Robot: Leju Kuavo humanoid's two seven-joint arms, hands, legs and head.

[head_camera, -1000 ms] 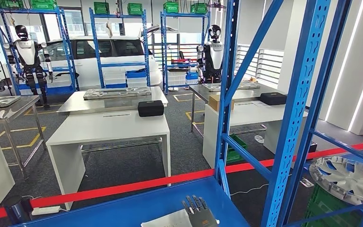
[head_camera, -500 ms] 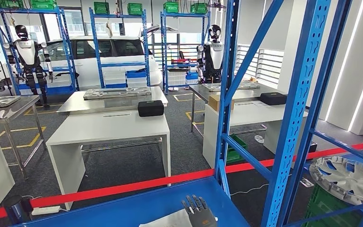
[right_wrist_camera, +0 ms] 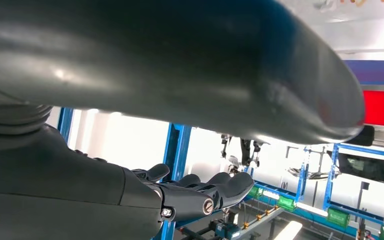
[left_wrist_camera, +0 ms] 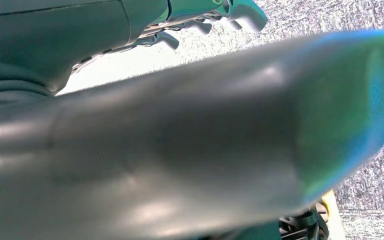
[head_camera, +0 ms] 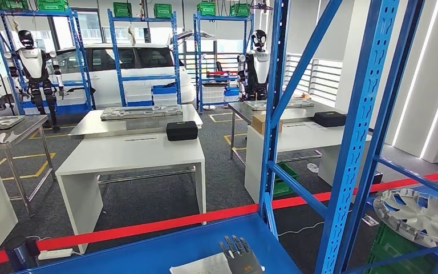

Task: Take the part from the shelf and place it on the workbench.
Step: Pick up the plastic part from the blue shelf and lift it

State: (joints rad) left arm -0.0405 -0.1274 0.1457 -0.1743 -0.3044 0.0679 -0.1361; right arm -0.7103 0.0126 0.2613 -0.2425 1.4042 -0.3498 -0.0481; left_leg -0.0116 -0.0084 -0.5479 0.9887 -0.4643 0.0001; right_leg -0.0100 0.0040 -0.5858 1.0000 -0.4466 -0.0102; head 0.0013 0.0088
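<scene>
Nothing of note has moved since the earlier frames: the head view is framed as before, and the hand (head_camera: pixel 240 257) at its lower edge sits where it did, on the blue shelf (head_camera: pixel 165 251) beside a white sheet (head_camera: pixel 202 266).

Which arm that hand belongs to cannot be told from the head view. Its fingers (head_camera: pixel 235 245) lie extended and side by side, holding nothing.

The right hand (right_wrist_camera: pixel 200 192), seen in the right wrist view, has its fingers out straight and empty against the blue racking. The left hand (left_wrist_camera: pixel 215 15) in the left wrist view shows fingers apart over grey carpet, nothing held.

The part, judged to be the silver wheel cover (head_camera: pixel 416 214), rests on a green crate to the right, well apart from the hand.

Assessment: task at its start. Part not yet grasped; lifting, carrying and placing on the white counter (head_camera: pixel 131 154) all remain.
</scene>
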